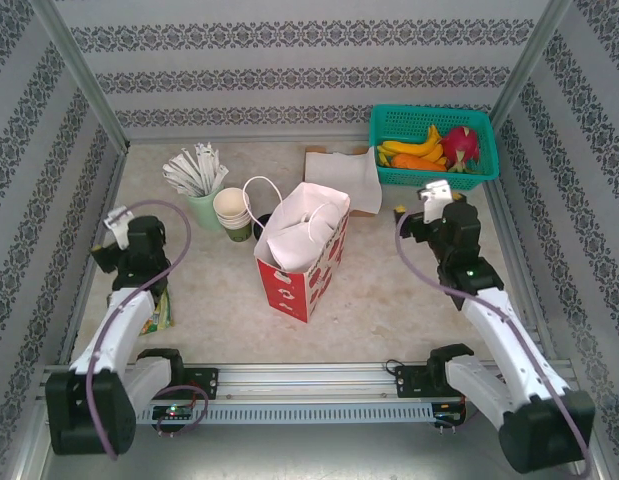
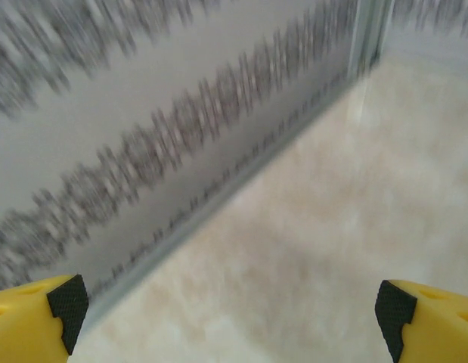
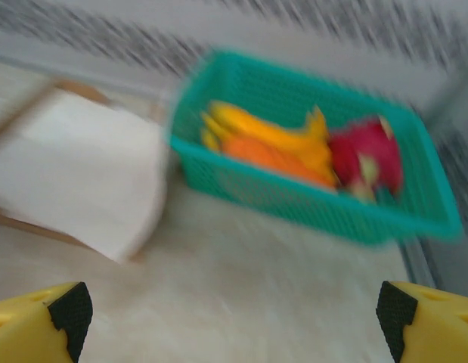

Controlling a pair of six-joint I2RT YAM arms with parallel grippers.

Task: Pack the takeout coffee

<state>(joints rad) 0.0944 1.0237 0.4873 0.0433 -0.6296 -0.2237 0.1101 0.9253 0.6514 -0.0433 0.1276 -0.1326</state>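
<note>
The left end effector (image 2: pixel 234 311) stands wide open, with nothing between its 2 yellow, black-padded fingers (image 2: pixel 63 304). Beyond them lie bare table (image 2: pixel 324 227) and the foot of the left wall (image 2: pixel 143 128). The right end effector (image 3: pixel 234 311) is likewise spread wide and empty. Its fingers frame bare table in front of a teal basket (image 3: pixel 309 197) and a white sheet (image 3: pixel 75 166) lying on a brown board; that view is blurred.

The table is a pale, marbled beige surface, closed on 3 sides by grey walls with dark ornamental bands. Metal posts stand at the far corners and a metal rail runs along the near edge. Near the middle stands a red-and-white paper bag (image 1: pixel 301 268), open and stuffed with white paper. The takeout coffee (image 1: pixel 261 221) seems to be the small dark lid between the bag's far left corner and a stack of lidless green cups (image 1: pixel 232 212), though it is too small to be sure. Left of the stack, a pale green cup (image 1: pixel 201 207) holds white sticks. The basket, at the far right, holds bananas, something orange and a pink dragon fruit.

The left arm (image 1: pixel 124 330) rises from its base at the near left and leans forward along the left edge, wrist turned toward the wall, well apart from the bag. The right arm (image 1: pixel 499 325) reaches from the near right toward the far side, its wrist above the table just in front of the basket.
</note>
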